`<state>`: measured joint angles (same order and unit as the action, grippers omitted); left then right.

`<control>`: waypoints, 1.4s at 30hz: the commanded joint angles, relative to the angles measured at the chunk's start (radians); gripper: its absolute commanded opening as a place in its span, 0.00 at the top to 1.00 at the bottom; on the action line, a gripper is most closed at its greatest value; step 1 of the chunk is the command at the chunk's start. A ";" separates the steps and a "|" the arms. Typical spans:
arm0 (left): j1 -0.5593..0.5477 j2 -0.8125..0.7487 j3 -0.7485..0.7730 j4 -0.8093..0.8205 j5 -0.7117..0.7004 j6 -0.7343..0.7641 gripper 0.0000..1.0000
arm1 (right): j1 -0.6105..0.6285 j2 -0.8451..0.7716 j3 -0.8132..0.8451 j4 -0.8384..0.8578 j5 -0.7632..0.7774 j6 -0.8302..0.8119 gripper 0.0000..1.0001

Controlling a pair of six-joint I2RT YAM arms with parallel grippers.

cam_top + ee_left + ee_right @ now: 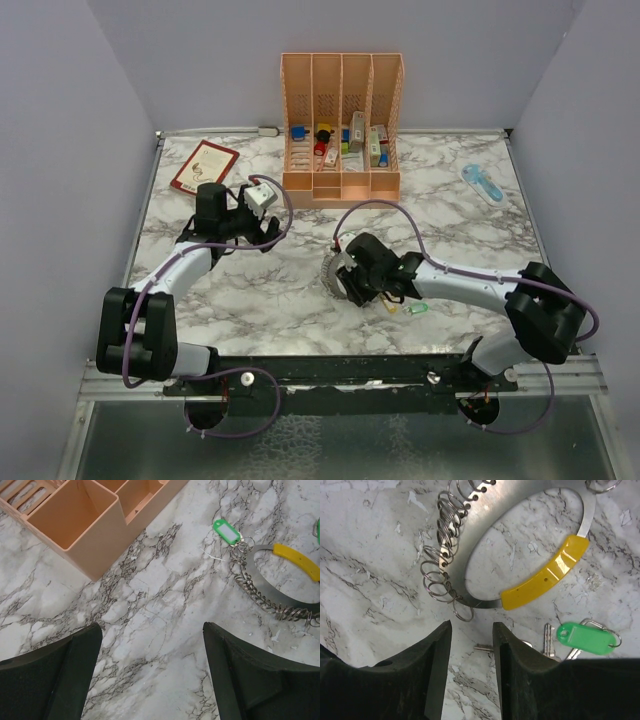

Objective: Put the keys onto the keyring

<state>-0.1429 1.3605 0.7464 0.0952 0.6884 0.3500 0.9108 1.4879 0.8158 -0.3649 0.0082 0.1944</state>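
The keyring [467, 530], a flat steel loop with a yellow section, lies on the marble table [365, 555]. Green-tagged keys [585, 639] lie just beside its yellow part. The right gripper [471, 635] hovers at the keyring's rim, its jaws a narrow slit apart and empty. The left gripper [151, 627], spread wide and holding nothing, is farther off, to the left of both the keyring and the peach organiser [100, 540].

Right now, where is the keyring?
In the right wrist view, the keyring lies on the table just ahead of the right gripper, a green-tagged key beside it.
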 commanded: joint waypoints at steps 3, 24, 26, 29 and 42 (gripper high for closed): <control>-0.011 0.015 0.020 0.005 0.015 -0.006 0.16 | 0.007 0.038 0.054 0.047 0.027 -0.066 0.62; -0.014 0.034 0.026 0.002 -0.004 -0.004 0.16 | 0.007 0.043 0.003 0.050 -0.055 -0.088 0.65; -0.014 0.038 0.027 0.003 -0.004 -0.006 0.16 | 0.007 0.052 0.003 0.056 -0.057 -0.090 0.66; -0.014 0.039 0.029 0.004 -0.004 -0.010 0.16 | 0.007 0.066 0.009 0.062 -0.045 -0.089 0.68; -0.021 0.045 0.062 -0.039 0.008 -0.005 0.16 | 0.006 0.102 0.021 0.105 -0.044 -0.096 0.84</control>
<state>-0.1543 1.4048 0.7700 0.0788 0.6872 0.3458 0.9108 1.5738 0.8246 -0.3077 -0.0227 0.1074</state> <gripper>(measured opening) 0.846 0.198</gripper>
